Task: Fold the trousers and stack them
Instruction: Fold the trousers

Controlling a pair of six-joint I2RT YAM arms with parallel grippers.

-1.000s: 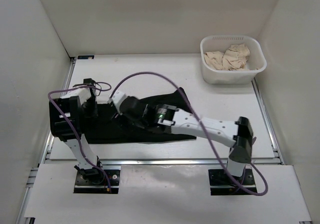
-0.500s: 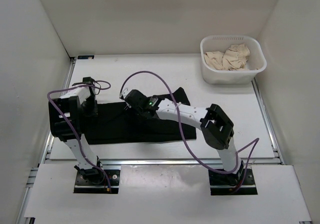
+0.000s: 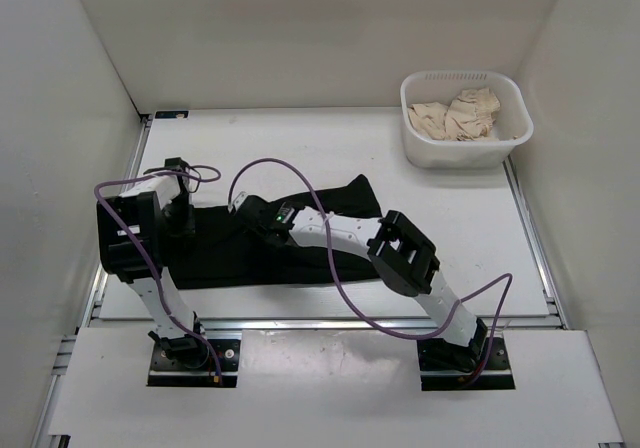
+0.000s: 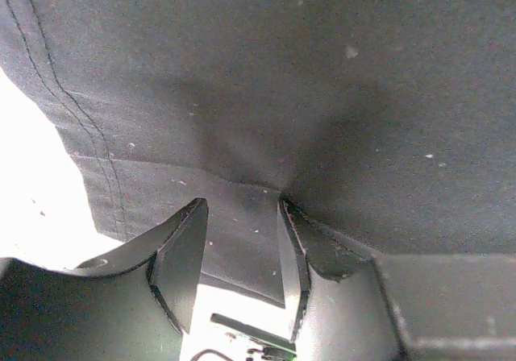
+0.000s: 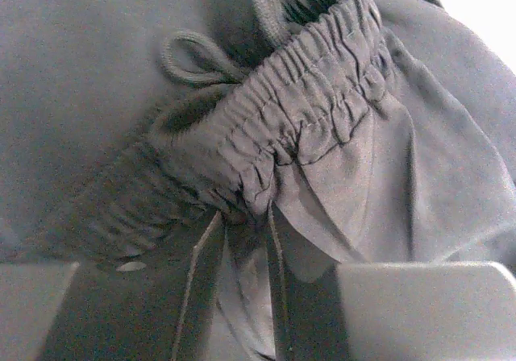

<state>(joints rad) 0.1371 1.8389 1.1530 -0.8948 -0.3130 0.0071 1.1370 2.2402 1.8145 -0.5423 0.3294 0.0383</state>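
1. Currently the fold step, I'd judge. The trousers (image 3: 230, 258) lie as a long black band on the surface (image 3: 300, 148), left of centre. They run left-right w/ the right end angled toward the far side. Nothing is stacked yet.
2. Right claw (image 5: 242, 216) reaches across to the mid-left part of the band. In its wrist view it sits at the elastic waistband (image 5: 306, 111), just below the drawstring (image 5: 201, 59) loop.
3. Right claw state: jaws narrow, w/ cloth from under the waistband bunched between them. It reads as clenched on the trousers, a thin pinch, prob. only a layer or two.
4. Left claw (image 4: 240, 208) is at the band's left end, right down on the cloth.
5. Left claw state: jaws approx. half apart, w/ a flat flap of cloth edge lying between them. One fingertip touches the cloth where it puckers. No squeeze shows, so I read it as released, straddling rather than holding.
6. Next move, as I see it: the left needs to nip its edge before any lift. Then both should raise together & carry over evenly, else the band twists or drags.
7. Risks: the thin pinch on the elastic could slip, and the drawstring may snag.
8. Basket (image 3: 460, 153) w/ beige cloth (image 3: 455, 116) sits at the far right, well apart from the trousers.
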